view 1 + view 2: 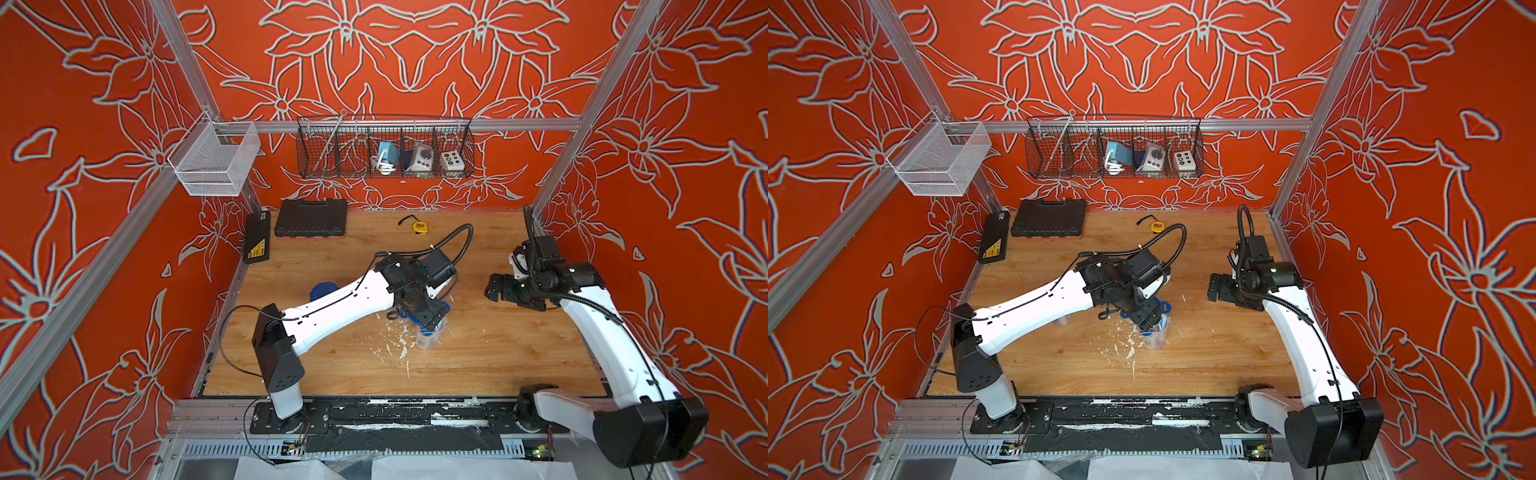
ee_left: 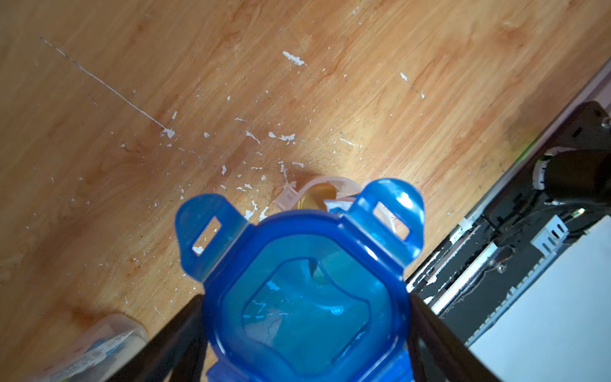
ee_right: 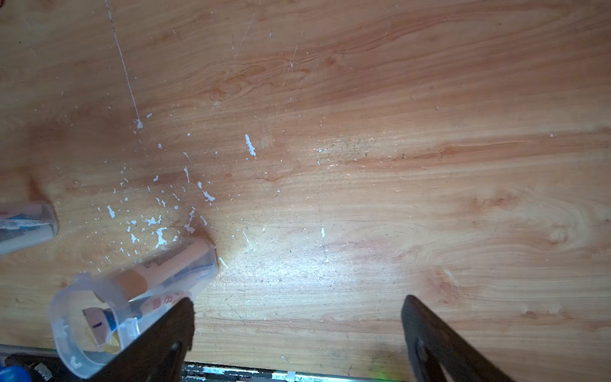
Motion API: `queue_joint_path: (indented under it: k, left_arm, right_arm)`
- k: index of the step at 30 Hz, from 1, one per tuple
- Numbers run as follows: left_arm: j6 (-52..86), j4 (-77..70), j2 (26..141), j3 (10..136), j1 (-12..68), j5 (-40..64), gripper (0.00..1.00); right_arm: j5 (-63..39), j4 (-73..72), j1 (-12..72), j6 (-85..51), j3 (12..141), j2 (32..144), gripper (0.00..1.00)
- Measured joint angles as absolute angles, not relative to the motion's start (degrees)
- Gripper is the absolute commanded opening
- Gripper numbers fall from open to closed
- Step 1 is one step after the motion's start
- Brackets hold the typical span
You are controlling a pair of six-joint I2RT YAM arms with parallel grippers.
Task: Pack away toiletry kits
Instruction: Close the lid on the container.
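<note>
My left gripper [image 2: 304, 307] is shut on a blue four-tab lid [image 2: 307, 291], which it holds over a clear cup [image 1: 430, 337] standing mid-table. Past the lid's edge, the cup's rim [image 2: 330, 182] and a yellow bottle cap [image 2: 315, 200] peek out. In the right wrist view this cup [image 3: 139, 287] holds a yellow-capped bottle [image 3: 132, 282] and a toothpaste tube [image 3: 99, 324], and its mouth is uncovered. Another clear cup [image 3: 23, 225] stands beyond it, mostly hidden under the left forearm in both top views. My right gripper [image 1: 494, 291] hangs open and empty, right of the cup.
A black tool case [image 1: 311, 218] and a yellow tape measure [image 1: 419, 227] lie at the back of the wooden table. A flat black case [image 1: 257, 237] leans against the left wall. A wire basket [image 1: 384, 149] and a white mesh basket [image 1: 216, 160] hang above.
</note>
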State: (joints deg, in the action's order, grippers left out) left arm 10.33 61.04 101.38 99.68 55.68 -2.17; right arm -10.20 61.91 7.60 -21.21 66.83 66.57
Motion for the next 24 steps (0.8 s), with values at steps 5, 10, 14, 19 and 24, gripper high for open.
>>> queue_joint_path:
  k: [5, 10, 14, 19, 24]
  left_arm:
    - [11.79, 61.06, 103.81, 100.51, 56.38, -2.24, 0.71]
    - [12.01, 60.99, 103.81, 100.82, 57.45, -2.22, 0.72]
    - [11.99, 60.99, 103.81, 100.79, 57.95, -2.26, 0.72]
    - [12.03, 60.99, 104.42, 100.79, 58.13, -2.72, 0.72]
    - [12.05, 60.99, 105.97, 100.79, 58.13, -3.16, 0.72]
  right_arm:
    - [-10.28, 61.6, 6.85, -21.21, 66.57, 66.28, 0.98]
    - [-10.61, 61.1, 6.66, -21.19, 66.37, 66.26, 0.98]
    - [-10.61, 61.08, 6.63, -21.21, 65.78, 66.26, 0.98]
    - [-10.59, 61.06, 6.33, -21.21, 65.71, 66.24, 0.98]
    - [-10.59, 61.06, 6.26, -21.19, 65.69, 66.24, 0.98]
